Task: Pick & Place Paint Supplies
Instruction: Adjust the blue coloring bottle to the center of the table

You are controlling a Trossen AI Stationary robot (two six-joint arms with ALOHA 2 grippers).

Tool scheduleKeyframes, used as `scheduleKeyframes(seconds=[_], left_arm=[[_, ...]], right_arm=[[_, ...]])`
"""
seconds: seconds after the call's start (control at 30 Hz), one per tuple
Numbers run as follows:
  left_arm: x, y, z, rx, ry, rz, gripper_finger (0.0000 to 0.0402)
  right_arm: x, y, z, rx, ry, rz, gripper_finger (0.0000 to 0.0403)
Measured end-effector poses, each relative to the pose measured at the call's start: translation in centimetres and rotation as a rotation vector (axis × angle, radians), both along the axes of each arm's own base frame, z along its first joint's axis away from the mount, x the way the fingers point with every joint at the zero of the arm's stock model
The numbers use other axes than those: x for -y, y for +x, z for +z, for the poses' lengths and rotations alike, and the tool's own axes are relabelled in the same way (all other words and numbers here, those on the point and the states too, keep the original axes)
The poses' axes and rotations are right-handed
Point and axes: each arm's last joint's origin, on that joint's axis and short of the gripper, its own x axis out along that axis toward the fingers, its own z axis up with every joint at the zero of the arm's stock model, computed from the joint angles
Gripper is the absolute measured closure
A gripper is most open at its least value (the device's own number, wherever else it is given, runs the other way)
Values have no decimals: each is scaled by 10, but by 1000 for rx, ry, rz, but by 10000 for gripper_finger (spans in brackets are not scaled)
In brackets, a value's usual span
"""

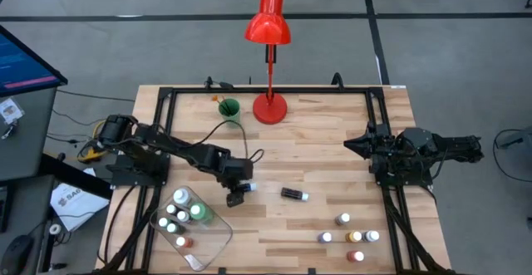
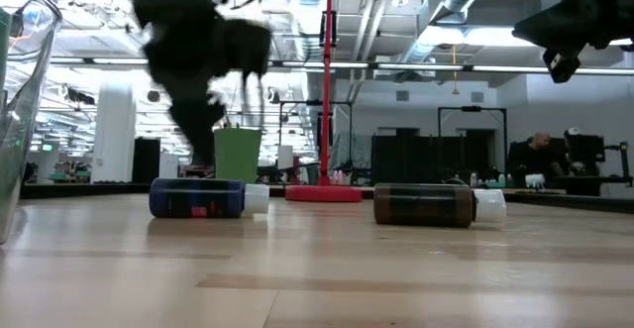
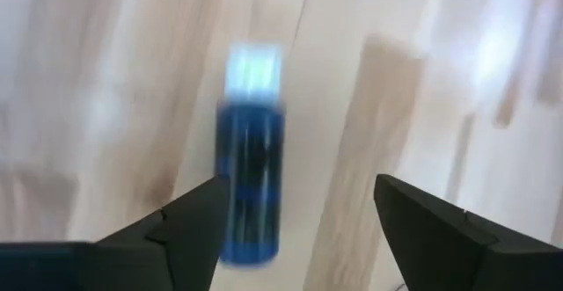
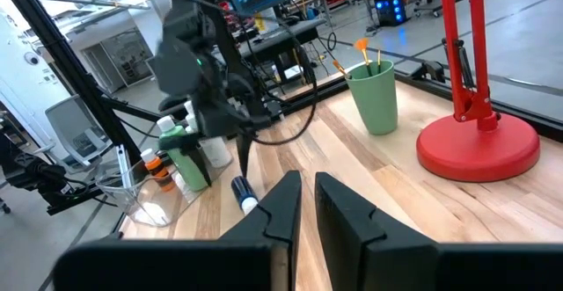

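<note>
One blue paint bottle (image 3: 251,163) lies on its side on the wooden table (image 1: 332,150), and it could roll away: if the left gripper (image 1: 236,197) comes down off-centre, a finger may nudge the round body instead of straddling it. In the left wrist view the bottle sits just left of centre, close by one finger and not midway between the spread, empty fingers. From above, it lies just right of that gripper, below the frame's centre. The right gripper (image 4: 303,205) waits at the right edge, fingers nearly closed on nothing.
</note>
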Motion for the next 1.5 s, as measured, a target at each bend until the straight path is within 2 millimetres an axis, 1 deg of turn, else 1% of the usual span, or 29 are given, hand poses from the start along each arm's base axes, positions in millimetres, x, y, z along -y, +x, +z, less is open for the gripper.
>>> scheduleKeyframes(seconds=[0.1, 0.2, 0.3, 0.37, 0.47, 0.57, 0.67, 0.8, 1.0, 1.33, 1.5], left_arm=[[0, 13, 21, 96, 66, -30, 132], [-4, 24, 31, 135, 70, -8, 130], [-6, 31, 25, 120, 64, 1, 128], [-4, 35, 11, 65, 54, -9, 128], [2, 50, -2, 38, 42, -36, 128], [3, 65, -9, 38, 101, -18, 128], [1, 70, -11, 39, 178, -15, 128], [0, 70, -15, 20, 224, -24, 128], [-2, 64, -17, -44, 236, -30, 128], [1, 65, -34, -106, 242, -39, 128], [3, 64, -35, -111, 241, -46, 148]], right_arm=[[0, 0, 0, 0, 0, 0, 369], [0, 0, 0, 0, 0, 0, 369], [0, 0, 0, 0, 0, 0, 369], [0, 0, 0, 0, 0, 0, 369], [0, 0, 0, 1, 0, 0, 369], [0, 0, 0, 0, 0, 0, 369], [0, 0, 0, -1, 0, 0, 369], [0, 0, 0, -1, 0, 0, 369], [0, 0, 0, 0, 0, 0, 369], [0, 0, 0, 0, 0, 0, 369], [0, 0, 0, 0, 0, 0, 369]])
